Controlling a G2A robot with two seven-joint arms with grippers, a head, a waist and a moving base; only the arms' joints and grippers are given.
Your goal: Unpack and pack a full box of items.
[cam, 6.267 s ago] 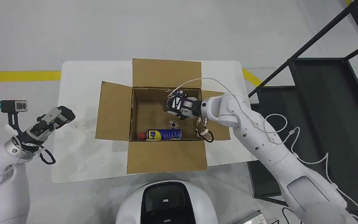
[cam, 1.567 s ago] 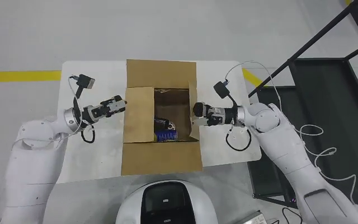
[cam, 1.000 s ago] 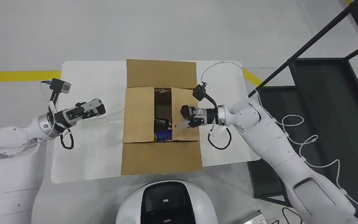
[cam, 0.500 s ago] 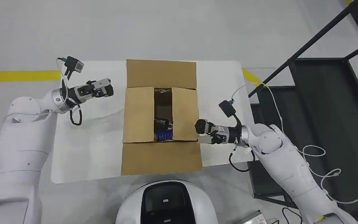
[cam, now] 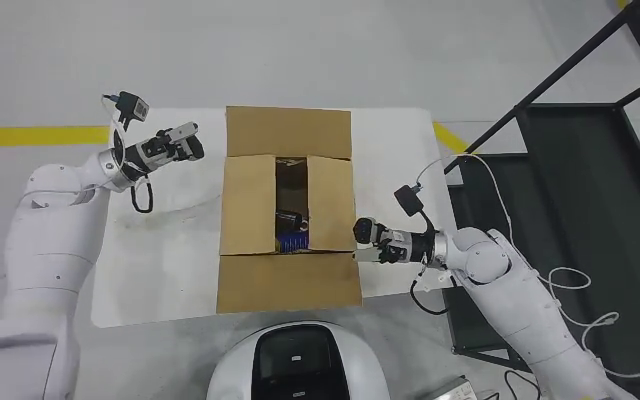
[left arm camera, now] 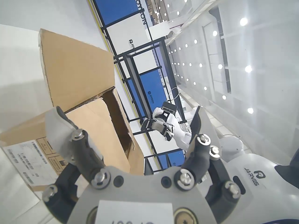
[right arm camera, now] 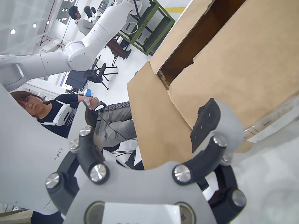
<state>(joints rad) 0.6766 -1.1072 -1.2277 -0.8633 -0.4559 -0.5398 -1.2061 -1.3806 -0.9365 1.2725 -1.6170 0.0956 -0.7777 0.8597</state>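
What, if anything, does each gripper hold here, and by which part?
Nothing. The left gripper and the right gripper are both open and empty, near the brown cardboard box but not clamped on it.

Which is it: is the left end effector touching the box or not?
Apart. The top view shows a strip of bare table between the left end effector and the box.

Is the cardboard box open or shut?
Partly shut. The box has both side flaps folded in with a gap showing items; its far and near flaps spread out.
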